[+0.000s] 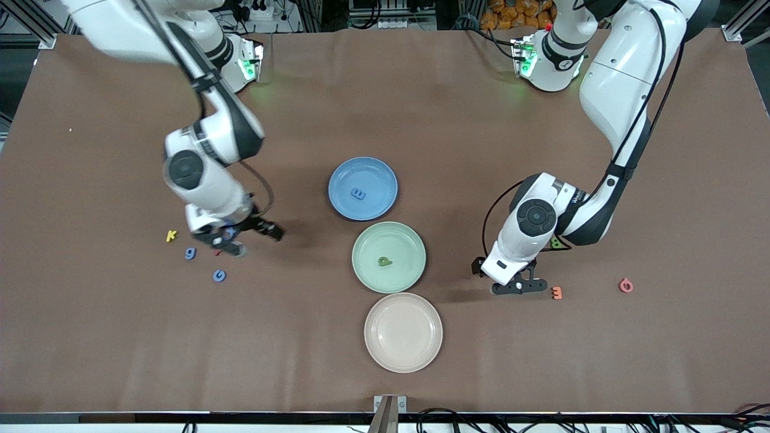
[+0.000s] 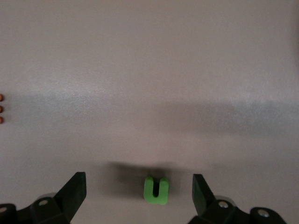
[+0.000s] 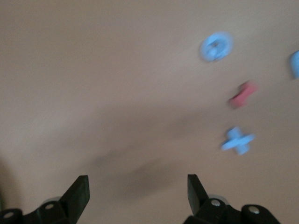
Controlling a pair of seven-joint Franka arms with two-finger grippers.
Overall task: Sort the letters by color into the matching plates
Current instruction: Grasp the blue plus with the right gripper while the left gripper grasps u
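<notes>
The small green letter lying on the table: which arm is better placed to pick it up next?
The left arm. Its pincer is open with the green letter lying between the fingers. The right pincer is open over the blue pieces at the right arm's end of the table.

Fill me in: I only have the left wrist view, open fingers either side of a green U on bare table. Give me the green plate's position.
Observer: The green plate lies mid-table, toward the right arm's end from the left gripper, between the blue plate and the cream plate.
Operator: State what's in it.
Observer: One green letter.
Operator: Report the right arm.
Observer: The right gripper is open, raised beside loose blue letters toward its own end of the table.
</notes>
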